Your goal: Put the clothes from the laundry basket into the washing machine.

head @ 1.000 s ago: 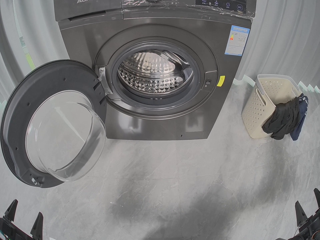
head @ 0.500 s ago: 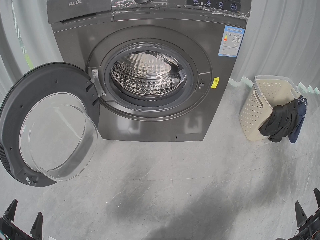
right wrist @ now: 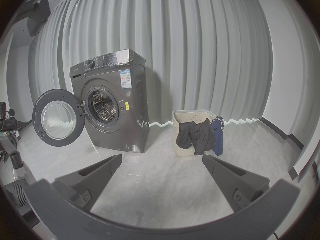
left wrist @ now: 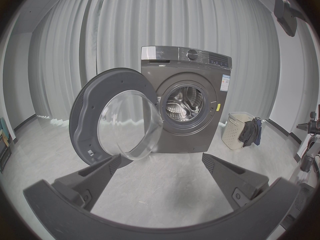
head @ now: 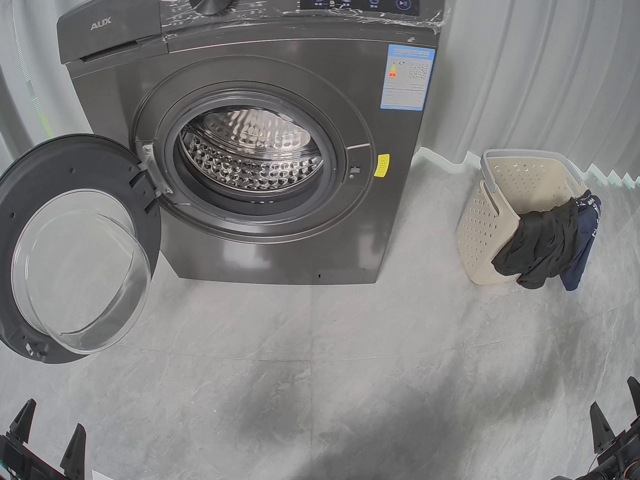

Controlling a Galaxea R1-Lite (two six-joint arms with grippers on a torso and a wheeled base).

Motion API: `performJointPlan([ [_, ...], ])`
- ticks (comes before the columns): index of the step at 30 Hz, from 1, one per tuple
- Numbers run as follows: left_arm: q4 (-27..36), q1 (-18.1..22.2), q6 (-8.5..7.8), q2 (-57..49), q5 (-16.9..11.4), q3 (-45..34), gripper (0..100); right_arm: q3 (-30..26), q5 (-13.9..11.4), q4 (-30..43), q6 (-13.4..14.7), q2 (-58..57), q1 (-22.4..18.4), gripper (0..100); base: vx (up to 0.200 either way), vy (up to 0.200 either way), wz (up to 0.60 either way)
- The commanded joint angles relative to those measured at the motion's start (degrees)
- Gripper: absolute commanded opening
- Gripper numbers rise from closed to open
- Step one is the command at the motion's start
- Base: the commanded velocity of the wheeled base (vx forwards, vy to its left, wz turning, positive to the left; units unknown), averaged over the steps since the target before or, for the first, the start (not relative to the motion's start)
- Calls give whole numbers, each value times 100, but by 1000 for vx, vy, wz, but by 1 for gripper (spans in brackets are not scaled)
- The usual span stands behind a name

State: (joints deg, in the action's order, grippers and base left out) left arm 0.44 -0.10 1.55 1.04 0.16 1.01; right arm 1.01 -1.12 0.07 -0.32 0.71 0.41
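- Black clothes (head: 540, 245) and a navy piece (head: 581, 245) drape over the laundry basket (head: 487, 221) rim at the head view's right middle, hanging lengthwise down its outer wall.
- Left of it, the washing machine (head: 253, 148) has its door (head: 73, 248) swung wide; my right wrist view adds the machine's side panel.
- My left gripper (head: 48, 435) and right gripper (head: 617, 415) sit released and empty in the bottom corners.
- Since the earlier frame the whole head view slid leftward: the camera turned, not the things.

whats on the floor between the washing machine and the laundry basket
Nothing: the stretch between the washing machine and the laundry basket is bare grey floor, with the curtain behind it. The head view and the right wrist view both show it.
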Motion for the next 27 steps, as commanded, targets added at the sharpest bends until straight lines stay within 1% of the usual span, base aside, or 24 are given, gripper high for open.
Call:
performJointPlan([
  [1,0,1,-5,-95,2,-84,100,-92,-2,1,-3,-71,2,100,0,-200,0],
  [27,-9,10,21,-95,2,-84,100,-92,-2,1,-3,-71,2,100,0,-200,0],
])
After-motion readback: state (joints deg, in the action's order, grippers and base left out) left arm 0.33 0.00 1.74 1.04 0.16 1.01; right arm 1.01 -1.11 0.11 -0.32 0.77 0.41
